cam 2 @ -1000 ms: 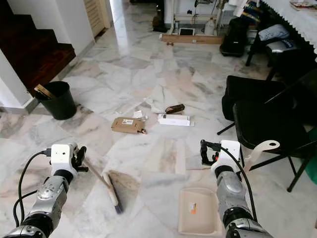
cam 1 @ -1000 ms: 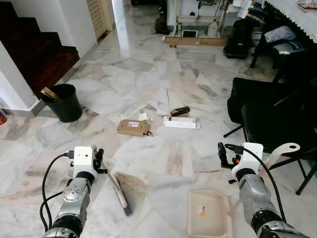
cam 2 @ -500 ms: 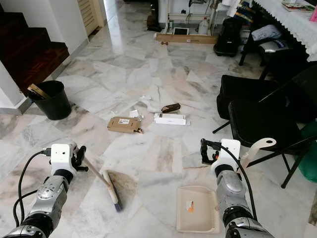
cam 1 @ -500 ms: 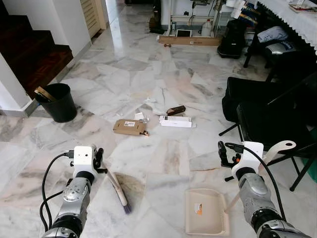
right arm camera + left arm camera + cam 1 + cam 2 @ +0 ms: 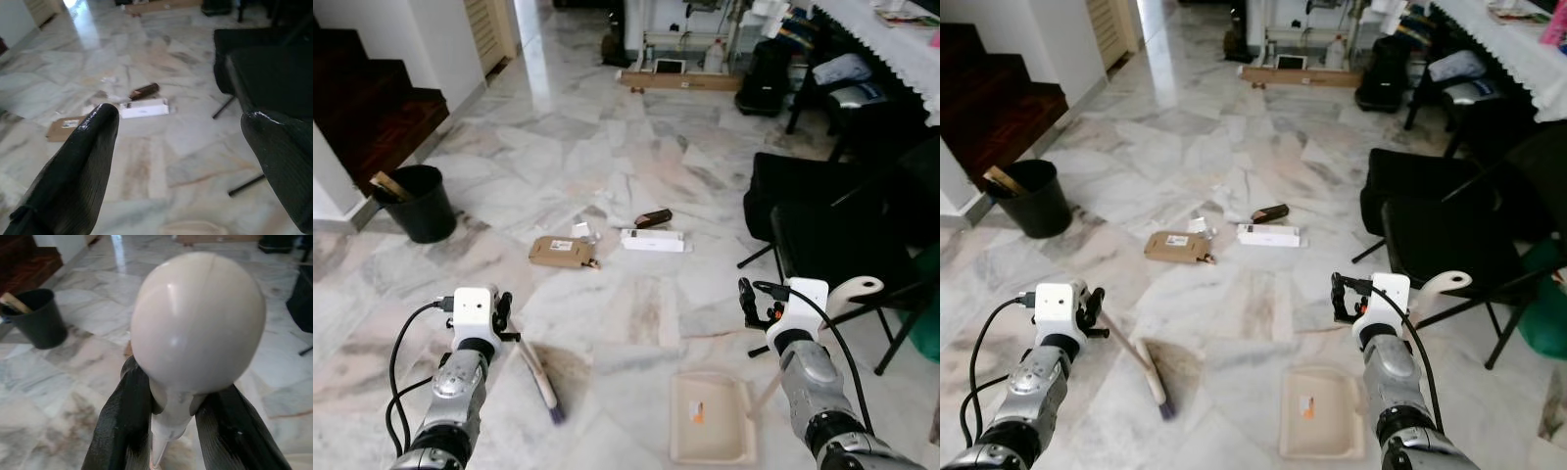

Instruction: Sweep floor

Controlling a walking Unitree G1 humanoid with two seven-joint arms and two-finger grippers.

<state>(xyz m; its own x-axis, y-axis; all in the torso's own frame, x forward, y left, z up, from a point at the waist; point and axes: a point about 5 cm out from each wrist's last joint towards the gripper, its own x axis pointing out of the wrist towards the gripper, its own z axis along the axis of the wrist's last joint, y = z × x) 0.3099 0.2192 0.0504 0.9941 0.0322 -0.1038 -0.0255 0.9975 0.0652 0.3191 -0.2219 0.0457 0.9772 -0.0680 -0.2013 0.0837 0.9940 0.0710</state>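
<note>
Left wrist view shows the left hand (image 5: 188, 428) closed on the cream handle of the brush (image 5: 540, 377), just under its round knob. The brush slants down to the floor, its dark bristles touching the marble below this hand. I judge it light and stiff, best held high on the handle as now. The right hand (image 5: 183, 161) is open and empty, beside a cream dustpan (image 5: 709, 419) lying flat on the floor. At 12 o'clock lie the things to sweep: a brown cardboard (image 5: 556, 253), a white box (image 5: 653, 241), a dark wrapper (image 5: 653, 217). A black bucket (image 5: 415, 203) stands at 10 o'clock.
</note>
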